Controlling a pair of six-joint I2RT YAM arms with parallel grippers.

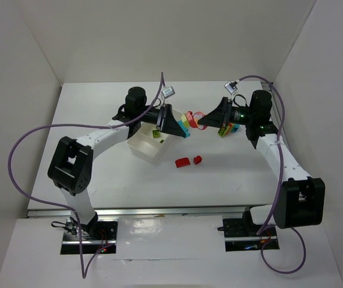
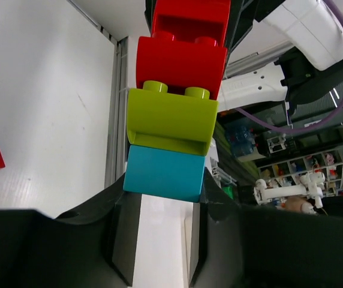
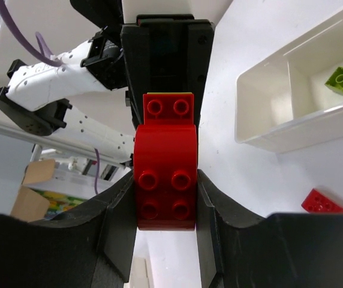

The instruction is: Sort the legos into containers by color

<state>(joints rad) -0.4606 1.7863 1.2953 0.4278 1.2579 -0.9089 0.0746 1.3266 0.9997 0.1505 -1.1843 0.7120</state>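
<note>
- The left gripper (image 2: pixel 162 203) is pressed together on the cyan plastic brick (image 2: pixel 164 174), which is the near end of a four-brick multicolour stack (image 1: pixel 190 117).
- The right gripper (image 3: pixel 165 198) pinches the rounded red plastic brick (image 3: pixel 165 180) at the opposite end.
- Gripping both ends at once looks meant for pulling the stack apart, since joined colours cannot go into separate compartments.
- The stack hangs in the air between the two grippers, above the white table (image 1: pixel 93 102) and just beside the white plastic three-compartment tray (image 1: pixel 143 150).
- Its long axis runs sideways from arm to arm: cyan, then the lime green middle brick (image 2: pixel 170 120), then two red. The green studs point toward the right gripper.
- Two lime green bricks lie in one tray compartment, and two loose red bricks (image 1: pixel 182 162) sit on the table near the tray.
</note>
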